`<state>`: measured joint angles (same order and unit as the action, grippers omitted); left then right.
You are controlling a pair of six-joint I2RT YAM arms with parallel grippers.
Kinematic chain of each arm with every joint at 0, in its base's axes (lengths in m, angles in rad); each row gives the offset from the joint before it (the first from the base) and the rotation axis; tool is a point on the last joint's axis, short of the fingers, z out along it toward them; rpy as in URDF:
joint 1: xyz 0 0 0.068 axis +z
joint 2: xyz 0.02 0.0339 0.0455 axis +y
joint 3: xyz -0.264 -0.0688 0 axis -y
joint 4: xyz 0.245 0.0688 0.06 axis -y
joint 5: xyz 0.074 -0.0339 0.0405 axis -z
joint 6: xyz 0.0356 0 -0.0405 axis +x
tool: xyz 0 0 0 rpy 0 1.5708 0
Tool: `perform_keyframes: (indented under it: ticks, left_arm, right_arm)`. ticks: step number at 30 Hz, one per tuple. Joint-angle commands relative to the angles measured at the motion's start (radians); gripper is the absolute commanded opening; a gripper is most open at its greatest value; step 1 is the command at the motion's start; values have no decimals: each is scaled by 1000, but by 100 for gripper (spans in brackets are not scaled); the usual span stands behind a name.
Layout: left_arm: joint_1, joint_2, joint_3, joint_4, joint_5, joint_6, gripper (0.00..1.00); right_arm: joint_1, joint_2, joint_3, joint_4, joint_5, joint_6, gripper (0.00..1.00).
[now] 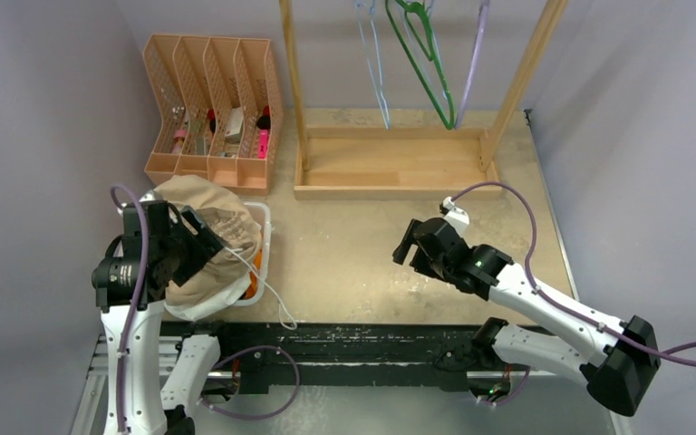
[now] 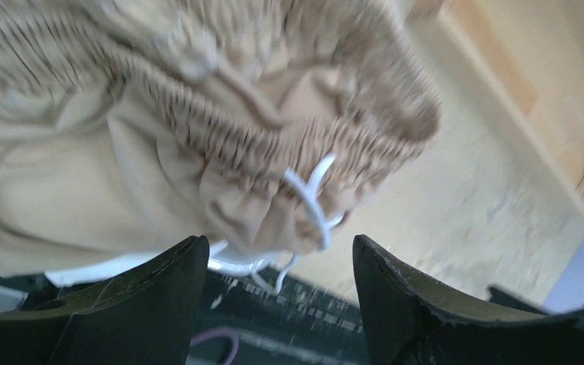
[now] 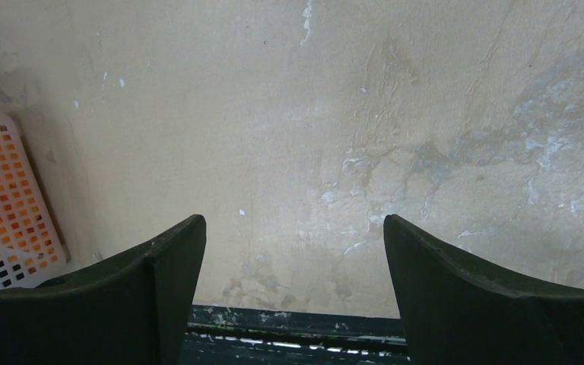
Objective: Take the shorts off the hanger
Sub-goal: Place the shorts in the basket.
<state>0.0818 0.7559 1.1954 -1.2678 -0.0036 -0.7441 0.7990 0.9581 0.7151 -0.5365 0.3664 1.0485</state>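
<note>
The beige shorts lie bunched on top of a white basket at the left. A bit of orange cloth shows under them, and a white drawstring trails onto the table. My left gripper hangs over the pile, open and empty. In the left wrist view the beige shorts and the drawstring lie just beyond the gripper. My right gripper is open and empty over bare table, as the right wrist view shows. Black and white shorts are hidden. The green hanger is bare.
A wooden rack stands at the back with a light blue hanger and a purple hanger, both bare. A pink desk organizer stands at the back left. The basket's grid wall shows left in the right wrist view.
</note>
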Motion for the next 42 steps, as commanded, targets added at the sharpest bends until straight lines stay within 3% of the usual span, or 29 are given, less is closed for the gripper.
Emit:
perform_keyframes:
  ticks: [1,11,14,15,17,18,20,24,29,31,38,42]
  left_arm:
    - [-8,-11,-52,-108,169,81,67]
    - [-11,36,-121,66,163,23,65]
    - [-11,82,-132,145,164,3,50]
    - [-11,103,-129,169,177,8,40]
    - [-11,152,-70,166,154,-21,3]
    - [-11,170,-27,166,121,-44,0]
    - [-11,187,39,188,59,-81,0]
    - [-11,204,122,137,-229,-163,0]
    - [-10,166,74,122,-495,-228,0]
    - [-10,150,-4,135,-492,-230,0]
    - [-10,90,-419,274,-256,-300,0]
    - [-11,101,-450,357,-113,-248,0]
  right_arm:
    - [0,31,55,53,-23,-25,87]
    - [0,30,37,59,-38,-23,87]
    - [0,16,32,56,-33,-22,87]
    - [0,11,29,54,-30,-22,87]
    - [0,5,32,42,-24,-22,87]
    - [0,3,35,33,-22,-23,87]
    - [0,-6,35,14,-15,-23,87]
    - [0,-42,23,-13,3,-10,87]
    - [0,-84,-4,-10,6,6,87]
    - [0,-88,-6,-9,9,7,87]
    - [0,-52,28,-18,27,-16,87]
    - [0,-31,78,-53,54,-34,87]
